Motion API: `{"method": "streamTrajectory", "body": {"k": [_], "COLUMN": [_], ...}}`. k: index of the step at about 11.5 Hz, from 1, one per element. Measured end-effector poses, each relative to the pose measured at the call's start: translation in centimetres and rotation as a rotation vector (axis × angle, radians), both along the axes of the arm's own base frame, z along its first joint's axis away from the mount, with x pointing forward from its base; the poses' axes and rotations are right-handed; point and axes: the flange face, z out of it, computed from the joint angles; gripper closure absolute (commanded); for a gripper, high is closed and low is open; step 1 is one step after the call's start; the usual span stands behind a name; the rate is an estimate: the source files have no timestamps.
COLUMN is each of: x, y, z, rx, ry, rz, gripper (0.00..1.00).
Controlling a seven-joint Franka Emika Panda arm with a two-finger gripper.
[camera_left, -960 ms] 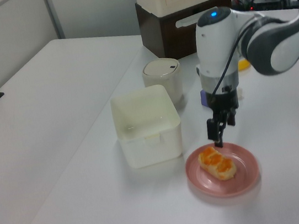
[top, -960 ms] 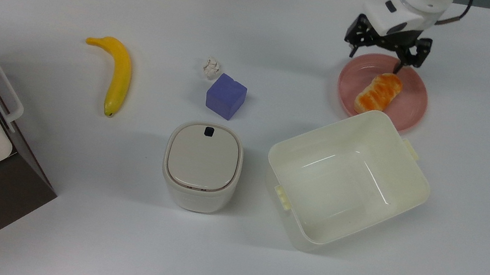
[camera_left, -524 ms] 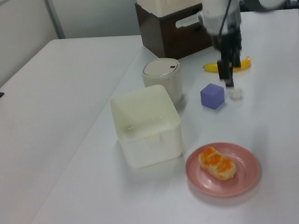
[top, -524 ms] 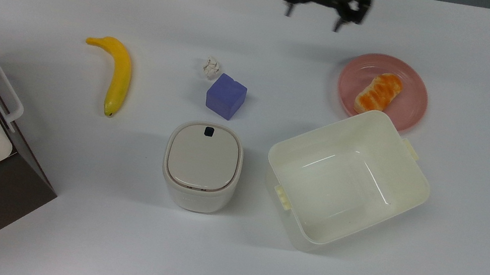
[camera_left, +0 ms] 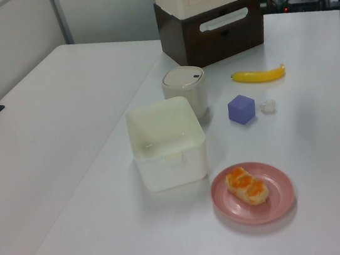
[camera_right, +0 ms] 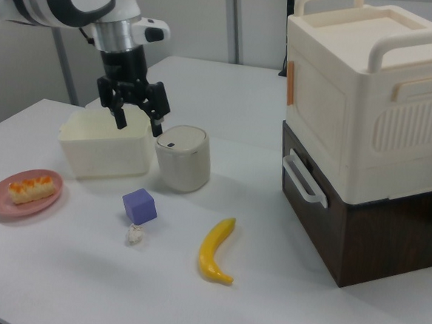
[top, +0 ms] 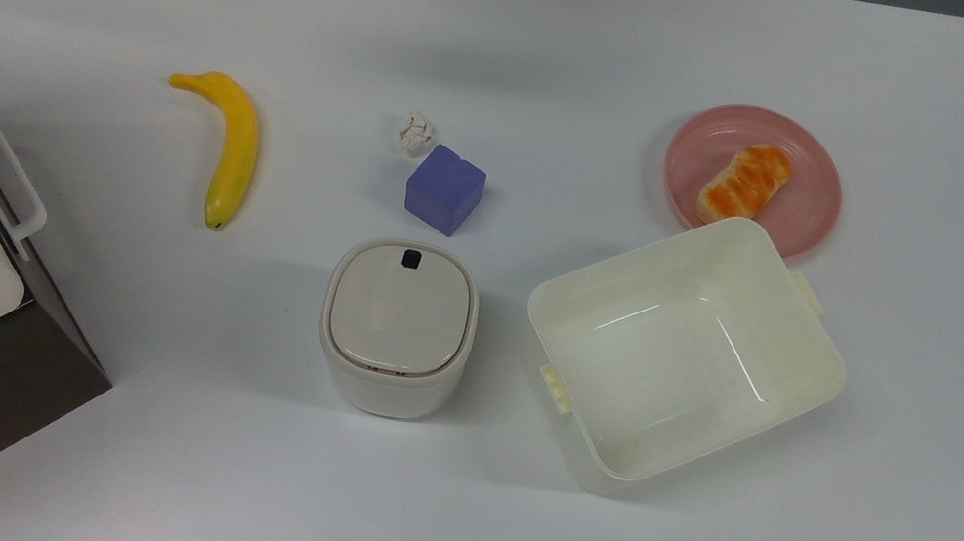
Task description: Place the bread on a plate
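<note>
Small oblong bread roll (top: 745, 184) with glossy orange-brown ridged top lying flat inside the round pink plate (top: 809, 185), tilted toward the 1 o'clock rim in the top view, nothing gripping it. Cream rectangular tub (top: 684, 353) just beside the plate at 7 o'clock, its near corner overlapping the plate's rim from above. Black two-finger tool (camera_right: 138, 106) hanging high over the white bench (top: 580, 50) in the right view, fingers spread wide and empty, well apart from the plate. Task judged complete, retreat the step in hand. To finish well: keep the fingers spread, keep height above the tub and the lidded cream canister (top: 398, 327), avoid any sweep past the purple cube (top: 445, 190) or yellow banana (top: 231, 144), leave the roll undisturbed.
</note>
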Motion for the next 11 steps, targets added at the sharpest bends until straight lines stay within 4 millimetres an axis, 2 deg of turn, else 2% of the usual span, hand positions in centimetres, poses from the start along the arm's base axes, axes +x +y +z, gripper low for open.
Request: {"method": "streamTrajectory", "body": {"k": [1,3,6,11], "x": [0.1,0.8,1.4,2.9], "y": [-1.1,-1.7,-1.2,0.5], "z": [-0.2,-0.5,-0.4,-1.8], "rx": [0.003,0.007,0.015,0.033], "ry": [0.003,0.002,-0.015,-0.03], "rz": [-0.016,-0.061,-0.127,-0.107], "gripper": [0.0,0.0,0.0,0.0]}}
